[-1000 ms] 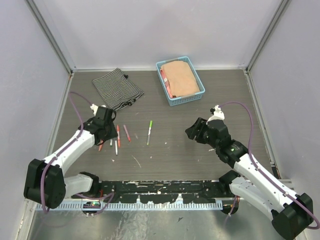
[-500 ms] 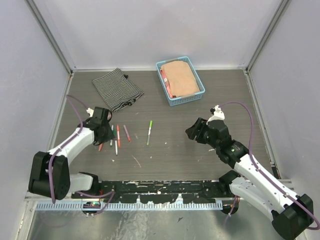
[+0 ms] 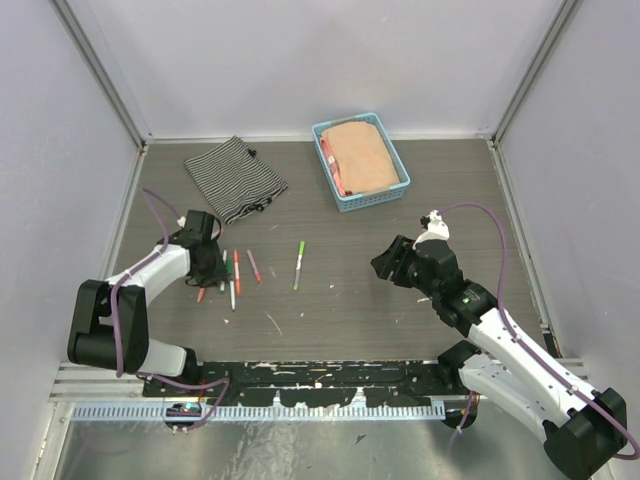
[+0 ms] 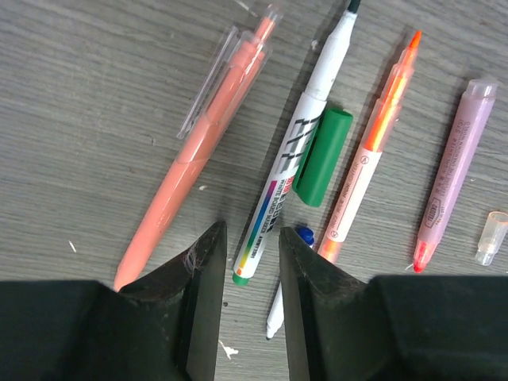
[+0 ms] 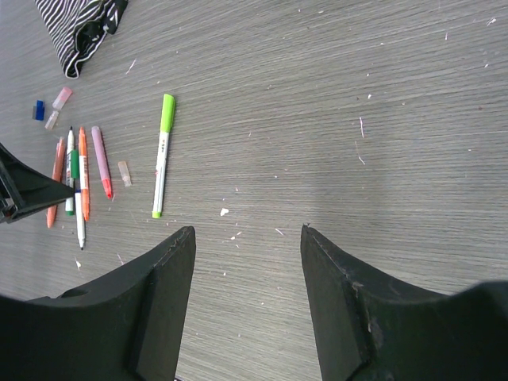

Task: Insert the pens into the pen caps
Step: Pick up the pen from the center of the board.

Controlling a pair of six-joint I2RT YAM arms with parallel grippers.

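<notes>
since a second ago the left arm's rear links have swung in toward the pens; the left fingers [image 4: 202, 302] stand partly open, gripping nothing, with the green end of the white pen [image 4: 290, 171] in the gap between their tips. that pen lies on the surface, running straight away from them, and a green cap [image 4: 324, 156] touches its right side. the right fingers [image 5: 159, 302] are half open, empty, well apart

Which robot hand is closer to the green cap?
Left. The left gripper hangs just over the pens around the green cap; the right gripper is far off to its right, across the table.
</notes>
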